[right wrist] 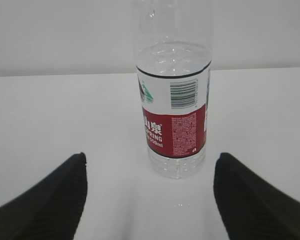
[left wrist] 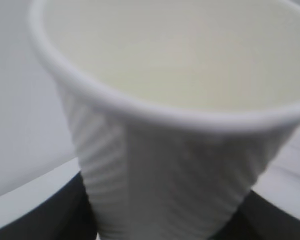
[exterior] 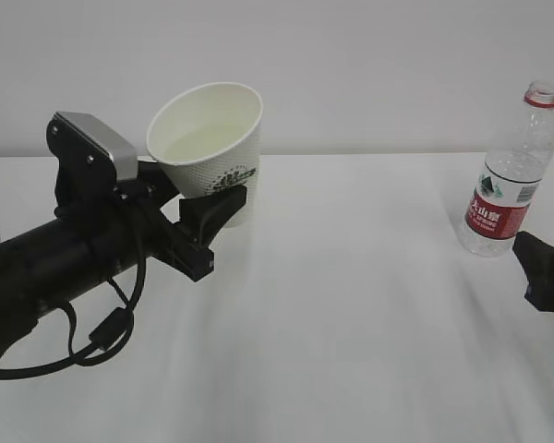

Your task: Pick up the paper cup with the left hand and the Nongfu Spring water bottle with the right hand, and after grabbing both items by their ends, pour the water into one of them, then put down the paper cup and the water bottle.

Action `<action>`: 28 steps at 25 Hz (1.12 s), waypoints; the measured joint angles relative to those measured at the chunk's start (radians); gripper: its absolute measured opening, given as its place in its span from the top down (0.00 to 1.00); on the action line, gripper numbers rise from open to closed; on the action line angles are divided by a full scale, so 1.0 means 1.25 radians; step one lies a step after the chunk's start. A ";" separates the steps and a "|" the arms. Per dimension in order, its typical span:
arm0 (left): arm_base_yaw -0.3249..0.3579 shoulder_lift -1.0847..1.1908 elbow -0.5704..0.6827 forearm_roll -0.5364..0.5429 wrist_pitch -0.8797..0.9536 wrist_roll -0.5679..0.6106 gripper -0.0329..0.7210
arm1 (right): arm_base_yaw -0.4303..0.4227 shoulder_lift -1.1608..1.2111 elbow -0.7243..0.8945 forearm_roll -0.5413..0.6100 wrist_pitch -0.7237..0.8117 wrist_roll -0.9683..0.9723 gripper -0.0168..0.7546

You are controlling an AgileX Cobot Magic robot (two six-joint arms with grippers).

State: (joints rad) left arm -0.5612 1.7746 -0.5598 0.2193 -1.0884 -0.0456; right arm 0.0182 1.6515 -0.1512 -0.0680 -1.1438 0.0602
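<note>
spanning the scene, white table (exterior: 351, 323) meets pale wall (exterior: 351, 65).

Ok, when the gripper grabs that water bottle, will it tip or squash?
The bottle is tall on a narrow base, so a nudge could probably tip it. Its thin clear wall likely dents under a squeeze. With no cap visible and water inside, it might spill.
</note>
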 joint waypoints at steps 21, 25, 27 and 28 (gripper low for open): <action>0.110 0.000 0.000 -0.004 0.000 0.014 0.39 | 0.000 0.000 0.000 -0.002 -0.002 0.005 0.21; 0.153 0.000 0.000 -0.001 0.000 0.014 0.39 | 0.000 0.000 0.000 -0.003 -0.002 0.005 0.21; 0.172 0.000 0.000 -0.001 0.000 0.014 0.39 | 0.000 0.000 0.000 -0.003 -0.002 0.005 0.21; 0.183 0.000 0.000 -0.001 0.000 0.014 0.39 | 0.000 0.000 0.000 -0.003 -0.002 0.005 0.21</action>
State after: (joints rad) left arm -0.3329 1.7746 -0.5598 0.2178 -1.0884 -0.0283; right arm 0.0182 1.6515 -0.1512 -0.0724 -1.1460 0.0661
